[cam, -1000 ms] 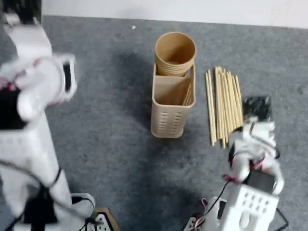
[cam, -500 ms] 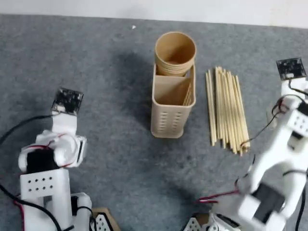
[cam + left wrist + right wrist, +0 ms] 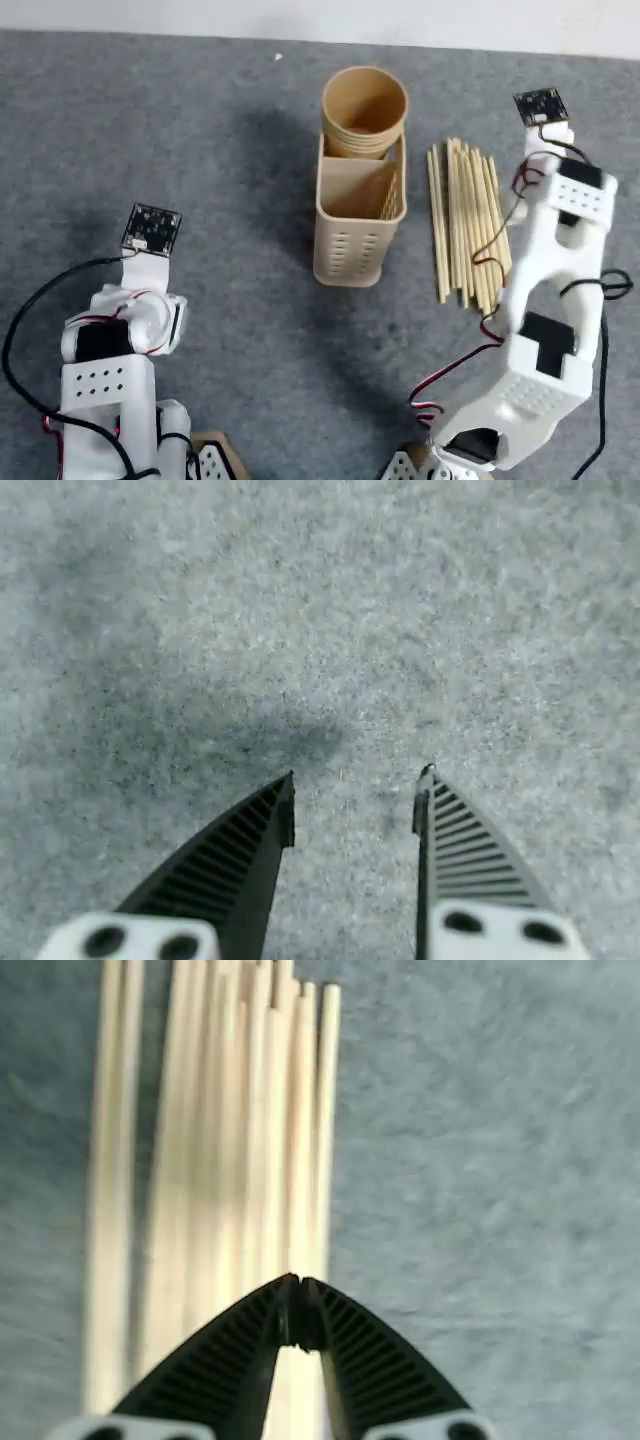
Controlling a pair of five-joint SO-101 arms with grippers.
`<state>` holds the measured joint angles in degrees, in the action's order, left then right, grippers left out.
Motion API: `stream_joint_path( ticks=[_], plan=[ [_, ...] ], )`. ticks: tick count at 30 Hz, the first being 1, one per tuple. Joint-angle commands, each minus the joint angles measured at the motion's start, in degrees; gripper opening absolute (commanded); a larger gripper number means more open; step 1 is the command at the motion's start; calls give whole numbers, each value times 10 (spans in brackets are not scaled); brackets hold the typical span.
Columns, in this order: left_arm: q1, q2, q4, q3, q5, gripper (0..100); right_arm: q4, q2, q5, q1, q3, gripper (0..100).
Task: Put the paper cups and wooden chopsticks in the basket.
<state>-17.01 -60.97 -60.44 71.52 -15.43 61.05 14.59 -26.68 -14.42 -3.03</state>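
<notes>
Basket: the basket (image 3: 358, 235) stands up in the middle of the table (image 3: 220, 150). It has two parts inside, one near and one far.
Paper cups: the paper cups (image 3: 364, 110) sit in a stack in the far part of the basket, open side up.
Wooden chopsticks: the wooden chopsticks (image 3: 468, 220) lie flat in a bunch on the table, just beside the basket, on the right arm's side. A few thin sticks seem to lean in the near part of the basket.
Right end effector: the right end effector (image 3: 298, 1285) hangs over the bunch of chopsticks. Its two tips are pressed together and hold nothing.
Left end effector: the left end effector (image 3: 355, 780) hangs over bare grey table, well apart from the basket. Its fingers are partly open and hold nothing.
Arms: the left arm (image 3: 120, 330) is at the near left and the right arm (image 3: 555, 200) is at the right, next to the chopsticks.
</notes>
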Motion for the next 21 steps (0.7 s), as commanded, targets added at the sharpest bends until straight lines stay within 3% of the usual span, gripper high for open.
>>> stream_joint_path(
  ticks=[1,8,21],
  plan=[
    [0,-7,11,-3,-4,203,10,18,40,14,-24,10],
    [22,-7,21,7,-4,203,36,109,10,12,-42,115],
    [23,-7,40,21,-4,203,36,125,-4,6,-63,119]
  ],
)
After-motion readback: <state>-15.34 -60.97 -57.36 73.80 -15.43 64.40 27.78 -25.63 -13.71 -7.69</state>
